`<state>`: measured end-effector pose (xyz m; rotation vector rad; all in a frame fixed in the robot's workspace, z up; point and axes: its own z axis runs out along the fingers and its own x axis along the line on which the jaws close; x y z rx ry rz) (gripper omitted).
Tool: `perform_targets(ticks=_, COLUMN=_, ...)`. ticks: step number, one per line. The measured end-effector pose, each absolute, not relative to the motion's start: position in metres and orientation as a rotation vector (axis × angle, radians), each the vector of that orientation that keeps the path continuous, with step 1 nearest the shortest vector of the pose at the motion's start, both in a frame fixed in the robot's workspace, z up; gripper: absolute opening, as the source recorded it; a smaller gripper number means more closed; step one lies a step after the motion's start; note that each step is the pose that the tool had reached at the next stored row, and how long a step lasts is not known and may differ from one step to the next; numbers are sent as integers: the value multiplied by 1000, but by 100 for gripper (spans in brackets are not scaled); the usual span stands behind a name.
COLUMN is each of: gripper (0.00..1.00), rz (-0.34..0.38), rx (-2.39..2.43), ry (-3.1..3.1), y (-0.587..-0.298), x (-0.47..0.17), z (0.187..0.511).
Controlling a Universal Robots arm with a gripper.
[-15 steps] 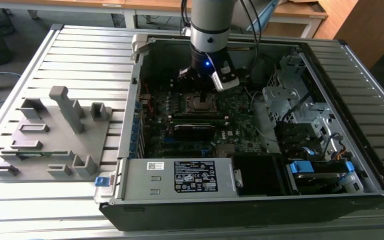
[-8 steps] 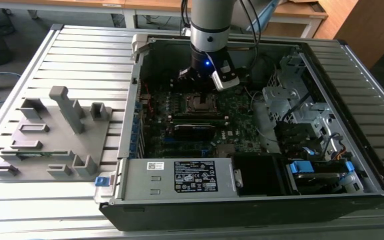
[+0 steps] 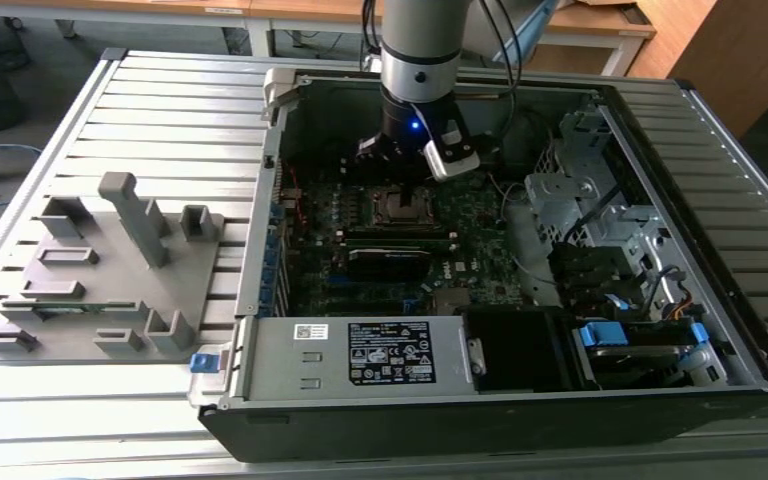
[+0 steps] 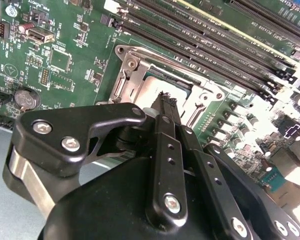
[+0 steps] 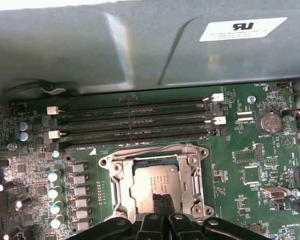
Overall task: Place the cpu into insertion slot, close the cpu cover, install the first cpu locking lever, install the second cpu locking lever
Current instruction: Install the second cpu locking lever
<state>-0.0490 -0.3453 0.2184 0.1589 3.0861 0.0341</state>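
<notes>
The cpu (image 5: 150,180) lies flat in the insertion slot (image 3: 404,207) on the green board, its dull grey top facing up. Around it the silver cpu cover (image 5: 192,177) appears to be lying down, and the chip shows through its square window. My gripper (image 5: 161,199) is directly over the chip with its black fingers pressed together and nothing between them. The second wrist view shows the gripper (image 4: 166,97) with its tips at the edge of the cpu (image 4: 152,86), beside the cover (image 4: 132,75). Whether the tips touch the chip I cannot tell. The arm (image 3: 418,60) reaches down into the open computer case.
Long black memory slots (image 5: 135,122) run beside the socket, with the grey case wall (image 5: 140,50) beyond them. Capacitors (image 5: 55,176) and a coin battery (image 5: 268,121) flank the socket. A grey fixture tray (image 3: 104,270) lies at the exterior view's left. The power supply (image 3: 357,355) fills the case's near end.
</notes>
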Motion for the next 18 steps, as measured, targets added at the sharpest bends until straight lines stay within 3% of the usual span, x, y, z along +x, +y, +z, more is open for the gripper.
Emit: perform_targets(ticks=18, gripper=11, rz=35, rx=109, ry=3089, y=-345, x=-49, z=221)
